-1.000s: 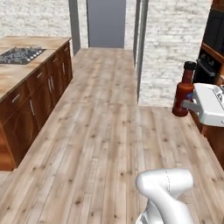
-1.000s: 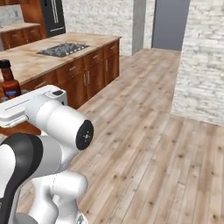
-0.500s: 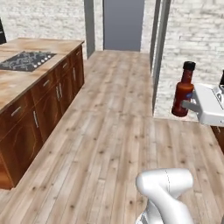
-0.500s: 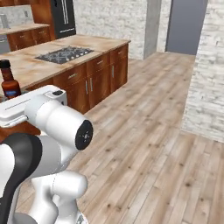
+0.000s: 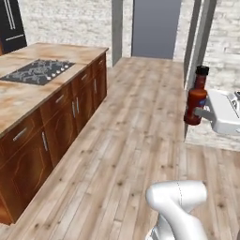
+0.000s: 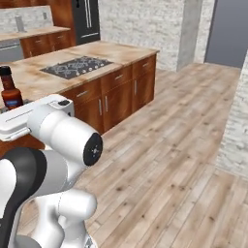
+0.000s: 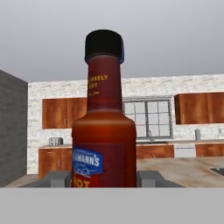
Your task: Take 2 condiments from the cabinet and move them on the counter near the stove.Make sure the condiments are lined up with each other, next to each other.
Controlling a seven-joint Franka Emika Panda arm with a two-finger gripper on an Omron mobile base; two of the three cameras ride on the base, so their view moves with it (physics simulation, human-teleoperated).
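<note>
A slim dark red sauce bottle (image 5: 196, 96) with a black cap hangs upright above the wooden floor, one of the condiments. My gripper (image 5: 200, 113) is shut on its lower body. In the hand view the bottle (image 7: 104, 131) rises between my two grey fingertips (image 7: 57, 178), which press on its sides. From the right base view the bottle (image 6: 9, 90) pokes up behind my white hand. The counter (image 5: 18, 101) with the black stove (image 5: 38, 71) set flush in it lies to the left, well apart from the bottle. Seen from the right base, the stove (image 6: 76, 66) sits mid-counter (image 6: 121, 51).
Red-brown drawer fronts (image 5: 61, 122) with silver handles run below the counter. A tall black refrigerator (image 6: 87, 19) stands behind it. A white brick pillar (image 6: 240, 121) and a grey doorway (image 5: 155, 28) border the open wooden floor (image 5: 131, 140). Wall cabinets (image 7: 197, 107) hang far off.
The whole picture has shifted as the base moves: counter and stove now sit nearer and larger in both base views. The bottle stays in my grip, unchanged relative to the hand.
</note>
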